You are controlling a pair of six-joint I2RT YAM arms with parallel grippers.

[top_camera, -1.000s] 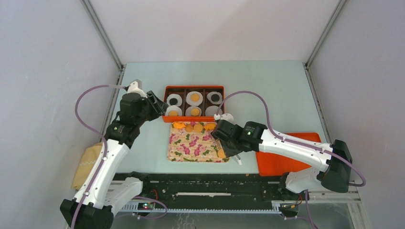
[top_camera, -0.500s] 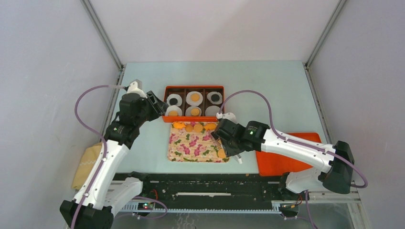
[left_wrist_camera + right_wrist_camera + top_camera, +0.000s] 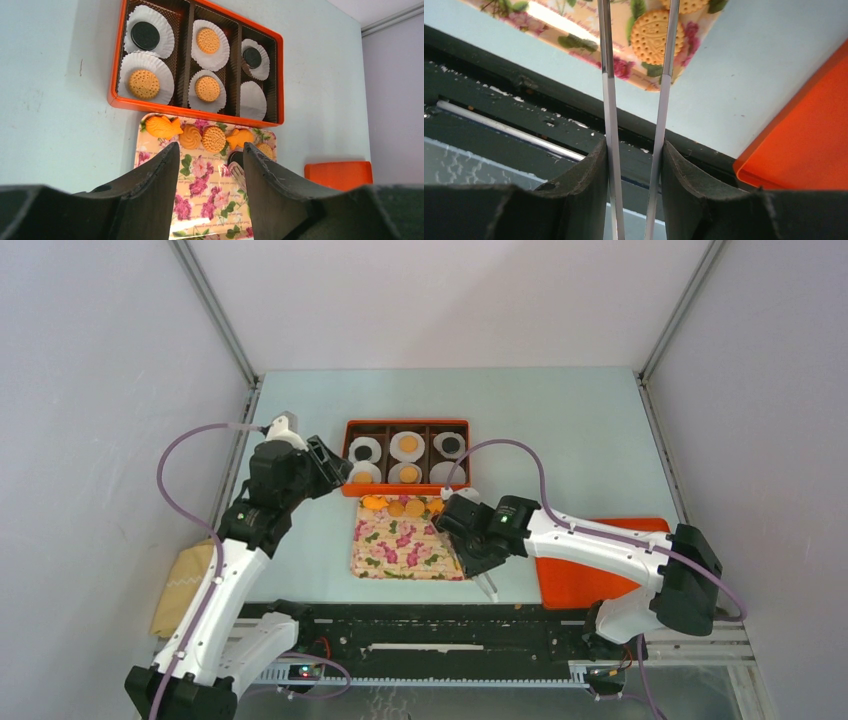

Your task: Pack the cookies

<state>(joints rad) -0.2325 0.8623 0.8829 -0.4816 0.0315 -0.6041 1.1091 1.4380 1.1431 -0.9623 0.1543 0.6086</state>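
Observation:
An orange box (image 3: 405, 425) holds paper cups with golden and black cookies (image 3: 144, 83); one cup (image 3: 252, 100) is empty. More golden cookies (image 3: 213, 138) lie along the far edge of a floral tray (image 3: 400, 545). My right gripper (image 3: 470, 545) is shut on metal tongs (image 3: 606, 100). The tong tips are at a black cookie (image 3: 655, 36) near the tray's far right, and I cannot tell if they touch it. My left gripper (image 3: 335, 468) is open and empty, held above the table left of the box.
An orange lid (image 3: 590, 575) lies flat to the right of the tray. A tan cloth (image 3: 180, 585) sits at the left table edge. The black rail (image 3: 430, 625) runs along the near edge, just below the tray.
My right gripper has moved a little left and nearer with the tongs, over the tray's near right corner, covering the cookie there in the top view. The left gripper shifted slightly right.

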